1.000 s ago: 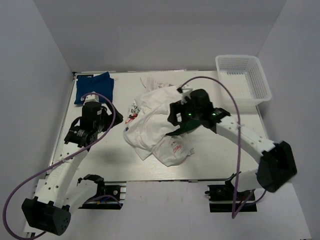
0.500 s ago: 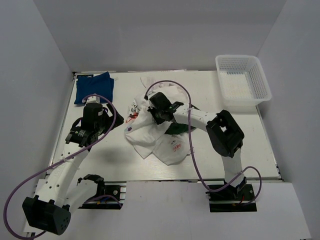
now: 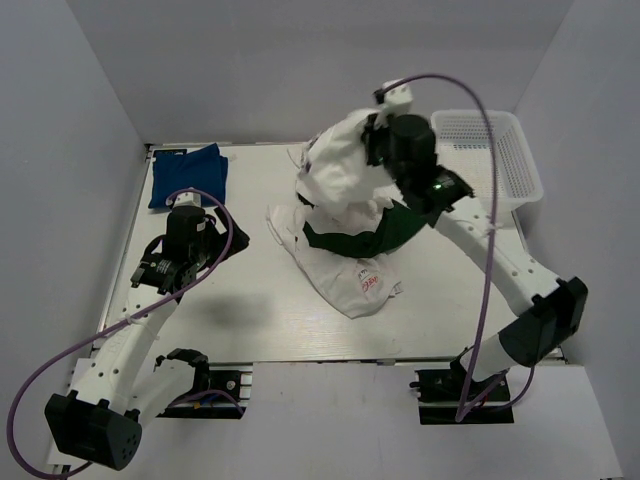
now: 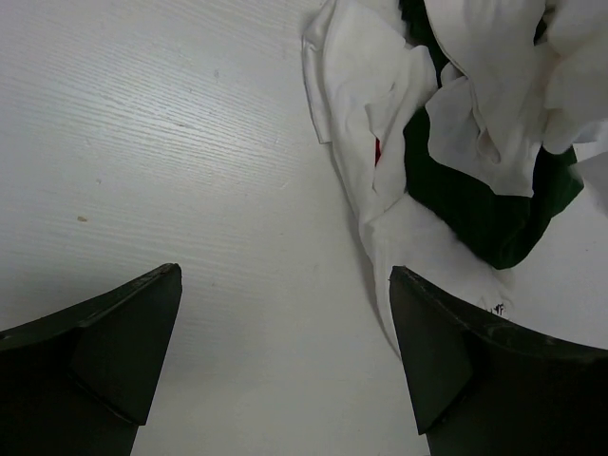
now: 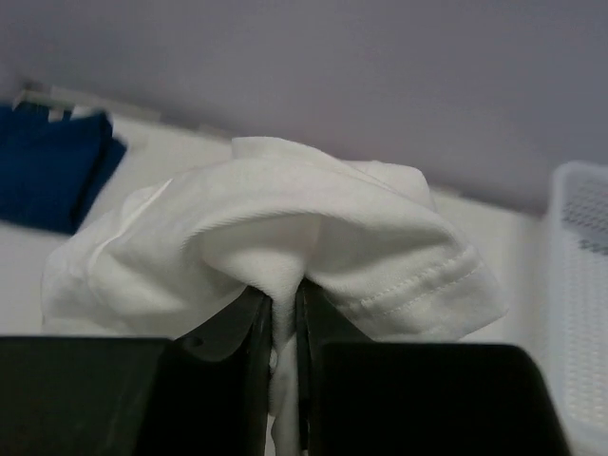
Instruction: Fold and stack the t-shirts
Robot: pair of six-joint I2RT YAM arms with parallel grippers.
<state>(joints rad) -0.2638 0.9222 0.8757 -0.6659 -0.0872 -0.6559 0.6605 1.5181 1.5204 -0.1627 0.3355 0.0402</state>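
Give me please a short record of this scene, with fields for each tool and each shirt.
right tool: shut on white t-shirt, held above the table
left tool: open, empty, over bare table
dark green t-shirt: crumpled, under the lifted cloth
second white t-shirt: on table, red logo showing
blue t-shirt: far left corner
basket: far right corner

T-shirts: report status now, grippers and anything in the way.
Left gripper open over bare table. Right gripper shut on white t-shirt, held above the pile. Dark green t-shirt bunched beneath, may snag.
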